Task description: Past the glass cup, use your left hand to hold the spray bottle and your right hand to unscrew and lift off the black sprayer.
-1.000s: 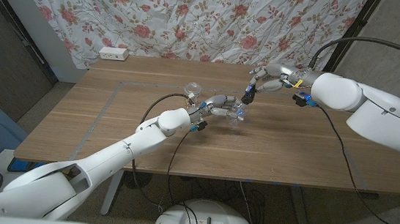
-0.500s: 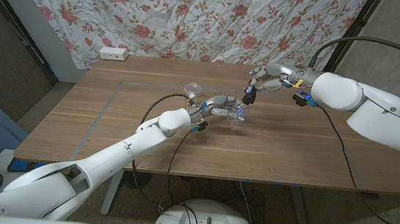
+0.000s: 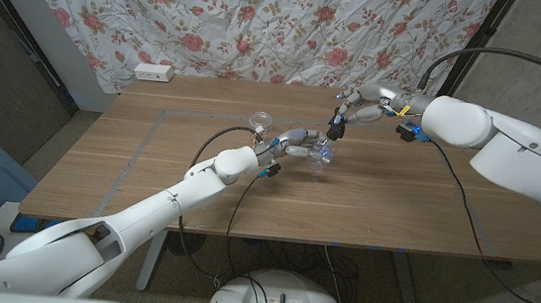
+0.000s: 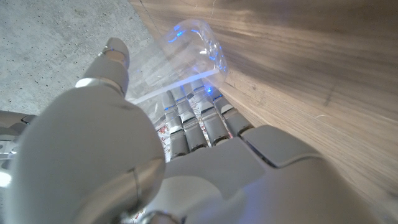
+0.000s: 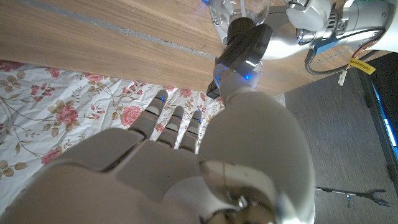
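Note:
To the right of the glass cup [image 3: 263, 123], a clear spray bottle [image 3: 322, 155] is held above the table with my left hand [image 3: 296, 142] wrapped around its body. In the left wrist view the fingers [image 4: 189, 118] curl around the transparent bottle [image 4: 186, 46]. My right hand [image 3: 361, 107] pinches the black sprayer [image 3: 334, 126] just above the bottle's neck. In the right wrist view the sprayer [image 5: 244, 48] sits between thumb and fingers, close to the bottle's mouth [image 5: 241, 11], with my left hand [image 5: 311, 23] beside it. Whether the sprayer still touches the neck is unclear.
A white power strip [image 3: 153, 72] lies at the table's far left edge, in front of a floral curtain [image 3: 263, 22]. A thin taped rectangle [image 3: 159, 121] marks the tabletop. Cables hang from both wrists near the bottle.
My right hand has stayed in place with the black sprayer. The left hand and bottle have stayed in place.

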Tool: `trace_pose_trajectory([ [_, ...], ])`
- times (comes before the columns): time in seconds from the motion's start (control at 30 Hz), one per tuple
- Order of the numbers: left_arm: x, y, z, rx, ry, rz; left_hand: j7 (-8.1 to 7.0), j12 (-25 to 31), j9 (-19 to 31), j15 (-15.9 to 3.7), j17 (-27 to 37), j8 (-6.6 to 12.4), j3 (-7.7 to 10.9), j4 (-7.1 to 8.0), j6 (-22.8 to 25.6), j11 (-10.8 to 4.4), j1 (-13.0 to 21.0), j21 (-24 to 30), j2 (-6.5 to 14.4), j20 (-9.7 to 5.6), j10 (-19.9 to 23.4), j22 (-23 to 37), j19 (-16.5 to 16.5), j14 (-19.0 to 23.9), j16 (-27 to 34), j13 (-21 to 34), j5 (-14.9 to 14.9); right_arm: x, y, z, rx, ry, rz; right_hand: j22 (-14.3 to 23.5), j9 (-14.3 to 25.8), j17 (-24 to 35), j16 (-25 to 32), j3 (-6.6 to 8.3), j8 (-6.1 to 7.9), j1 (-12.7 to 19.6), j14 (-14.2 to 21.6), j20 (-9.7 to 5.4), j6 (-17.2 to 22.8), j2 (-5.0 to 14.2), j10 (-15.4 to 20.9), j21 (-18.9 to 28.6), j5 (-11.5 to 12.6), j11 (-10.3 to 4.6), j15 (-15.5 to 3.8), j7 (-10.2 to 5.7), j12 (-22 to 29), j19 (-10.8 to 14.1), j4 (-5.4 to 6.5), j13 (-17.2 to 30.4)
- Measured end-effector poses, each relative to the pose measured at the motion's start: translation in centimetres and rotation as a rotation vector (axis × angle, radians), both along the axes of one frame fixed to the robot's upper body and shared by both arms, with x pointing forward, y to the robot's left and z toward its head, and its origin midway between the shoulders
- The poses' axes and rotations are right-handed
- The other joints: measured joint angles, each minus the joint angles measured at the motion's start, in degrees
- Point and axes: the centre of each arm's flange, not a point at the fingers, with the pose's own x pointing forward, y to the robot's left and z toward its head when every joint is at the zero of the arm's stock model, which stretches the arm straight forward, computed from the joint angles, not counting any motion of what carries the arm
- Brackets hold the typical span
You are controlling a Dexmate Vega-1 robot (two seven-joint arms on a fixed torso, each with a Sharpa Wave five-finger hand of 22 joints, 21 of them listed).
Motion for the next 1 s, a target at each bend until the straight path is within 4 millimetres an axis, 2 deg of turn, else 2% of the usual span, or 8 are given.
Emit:
trace_pose_trajectory([
  [0.07,0.0,0.0,0.0,0.0,0.0,0.001,0.0,0.0,0.0,0.0,0.0,0.0,0.07,-0.07,0.0,0.0,0.0,0.0,0.0,0.0,0.0,0.0,0.0,0.0,0.0,0.01,0.0,0.0,0.0,-0.1,0.001,0.006,0.003,0.0,-0.24,0.0,0.0,0.0,-0.29,0.07,-0.41,0.2,-0.25,-0.07,-0.35,0.0,0.0,0.36,0.41,0.18,0.0,-0.2,0.0,0.0],
  [0.13,0.1,0.0,0.0,0.0,0.001,0.001,0.0,0.0,-0.02,0.0,-0.08,0.0,0.07,-0.07,0.0,0.0,0.0,0.0,0.0,0.0,0.0,0.0,0.0,0.0,0.0,0.01,0.0,0.0,-0.1,0.1,0.004,0.007,0.003,0.0,-0.26,0.15,0.0,-0.01,-0.29,0.82,-0.82,-0.02,-0.51,-0.82,-0.72,0.0,0.0,0.1,0.39,0.11,-0.17,-0.42,0.01,0.0],
  [0.3,0.1,0.1,0.0,0.0,0.0,0.002,0.0,0.0,-0.16,0.0,-0.05,0.0,0.07,-0.07,0.0,0.0,0.0,0.0,0.0,0.0,0.0,0.0,0.0,0.0,0.0,0.01,0.0,0.0,-0.2,0.4,0.01,0.013,0.009,0.0,-0.76,0.26,-0.33,-0.17,-1.17,0.82,-1.53,0.09,-1.76,-0.82,-1.59,0.0,0.22,0.51,0.92,0.12,-0.54,-1.13,0.17,0.0],
  [0.53,0.2,0.1,0.1,-0.001,0.001,0.002,0.0,-0.02,-0.2,0.0,-0.01,0.0,0.07,-0.07,0.0,-0.01,0.0,0.0,0.0,0.0,-0.01,0.0,0.0,0.0,0.0,0.01,0.0,-0.3,-0.6,1.2,0.026,0.015,0.021,0.0,-1.44,0.53,-0.33,-1.16,-2.85,0.56,-1.71,-0.08,-4.47,-1.07,-2.26,0.0,0.22,1.02,1.1,0.12,-0.54,-1.29,1.16,0.0],
  [0.57,0.2,0.1,0.1,-0.001,0.001,0.002,0.0,-0.02,-0.21,0.0,-0.01,0.0,0.08,-0.07,0.0,-0.01,0.0,0.0,0.0,0.0,-0.01,0.0,0.0,0.0,0.0,0.0,0.0,-0.3,-0.6,1.2,0.029,0.019,0.023,0.0,-1.55,0.53,-0.33,-1.4,-3.19,-0.05,-1.69,0.13,-5.09,-1.66,-2.4,0.0,0.22,1.17,1.08,0.1,-0.54,-1.09,1.39,0.0],
  [0.73,0.2,0.1,0.1,-0.002,0.0,0.003,0.0,-0.08,-0.31,0.0,-0.01,0.0,0.07,-0.07,0.0,-0.01,0.0,0.0,0.0,0.0,-0.01,0.0,0.0,0.0,-0.4,0.02,0.0,-0.7,-1.0,1.6,0.035,0.018,0.017,0.0,-2.11,0.79,-0.06,-2.93,-4.68,-2.62,-0.66,0.74,-7.49,-1.97,-2.76,0.24,0.22,2.19,1.32,0.08,-0.54,-0.47,2.12,0.0],
  [0.87,0.1,0.1,0.2,-0.003,-0.001,0.002,0.0,-0.09,-0.3,0.0,-0.01,0.0,0.07,-0.07,0.0,-0.01,0.0,0.0,0.0,0.0,-0.01,0.0,0.0,0.0,-0.4,0.21,0.0,-0.6,-1.1,1.6,0.047,0.023,0.017,0.0,-2.31,0.68,-0.06,-4.09,-5.55,-6.04,-0.31,1.56,-9.0,-2.94,-3.05,0.25,0.22,3.1,2.17,0.24,-0.54,-0.09,2.96,0.0],
  [1.0,0.0,-0.1,0.3,-0.004,-0.003,-0.001,0.0,-0.24,-0.3,0.0,-0.02,0.0,0.07,-0.07,0.0,-0.01,0.0,0.0,0.0,0.0,-0.01,0.0,0.0,0.0,-0.4,0.46,-0.01,-0.6,-1.2,1.7,0.06,0.022,0.013,0.0,-2.38,0.63,-0.06,-5.91,-5.96,-9.9,-0.09,2.3,-9.84,-3.84,-3.17,0.25,-0.02,3.83,2.78,0.41,-0.53,0.45,3.98,0.0],
])
